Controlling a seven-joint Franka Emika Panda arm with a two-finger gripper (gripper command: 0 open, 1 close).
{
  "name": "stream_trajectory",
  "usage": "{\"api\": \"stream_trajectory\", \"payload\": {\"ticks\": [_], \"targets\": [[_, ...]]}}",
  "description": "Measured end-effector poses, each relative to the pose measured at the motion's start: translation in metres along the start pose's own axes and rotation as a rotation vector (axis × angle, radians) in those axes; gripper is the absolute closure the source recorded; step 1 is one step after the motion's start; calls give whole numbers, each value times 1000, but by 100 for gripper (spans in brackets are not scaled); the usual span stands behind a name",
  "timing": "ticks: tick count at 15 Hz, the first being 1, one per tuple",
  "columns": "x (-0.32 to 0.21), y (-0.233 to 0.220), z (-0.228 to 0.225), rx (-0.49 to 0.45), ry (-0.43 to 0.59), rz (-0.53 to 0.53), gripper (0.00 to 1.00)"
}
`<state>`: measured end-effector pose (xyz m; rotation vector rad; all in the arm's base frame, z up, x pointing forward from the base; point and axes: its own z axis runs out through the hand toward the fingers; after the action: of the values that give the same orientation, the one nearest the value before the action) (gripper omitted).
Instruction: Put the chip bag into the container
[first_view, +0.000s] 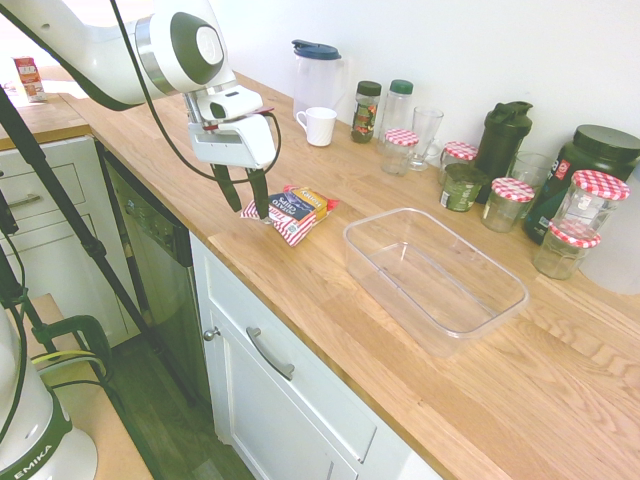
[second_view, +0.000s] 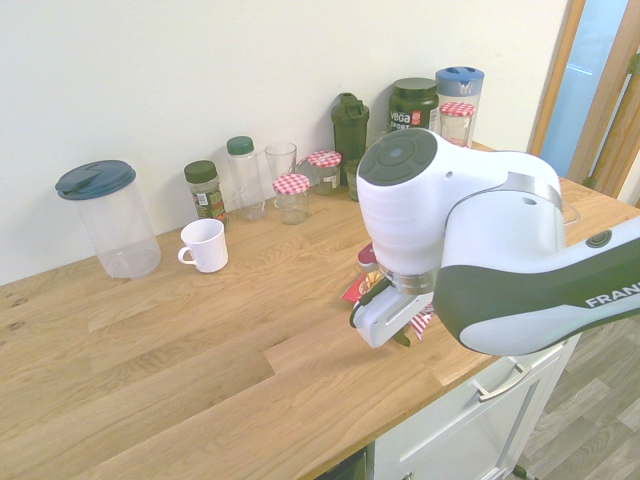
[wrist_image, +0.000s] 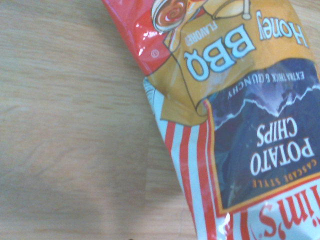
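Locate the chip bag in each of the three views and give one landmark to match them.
First exterior view: chip bag lies flat on the counter, between the gripper and the container.
Second exterior view: mostly hidden behind the arm; only a sliver shows.
Wrist view: fills the right side.
Shared landmark: the wooden counter.

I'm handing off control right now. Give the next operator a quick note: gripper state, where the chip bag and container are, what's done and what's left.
Gripper: open, empty, pointing steeply down just above the near end of the chip bag; not touching it as far as the views show.
Chip bag: lying flat on the wooden counter, near the front edge, not yet grasped.
Container: clear tub, empty, on the counter beside the bag, on the side away from the arm.
Done: approach to the bag.
Left: lower, close on the bag, lift, carry it over the tub, release.
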<state>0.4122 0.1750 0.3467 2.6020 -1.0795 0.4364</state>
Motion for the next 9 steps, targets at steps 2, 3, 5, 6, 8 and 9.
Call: {"api": "stream_trajectory", "payload": {"ticks": [2, 3, 5, 6, 8, 9], "targets": [[0, -6, 5, -15, 28, 6, 100], [-1, -9, 6, -19, 45, 7, 100], [-3, -14, 9, -24, 69, 9, 100], [-4, -16, 10, -28, 80, 10, 100], [-3, -19, 11, -30, 104, 8, 100], [-4, -21, 12, -31, 116, 9, 100]]}}
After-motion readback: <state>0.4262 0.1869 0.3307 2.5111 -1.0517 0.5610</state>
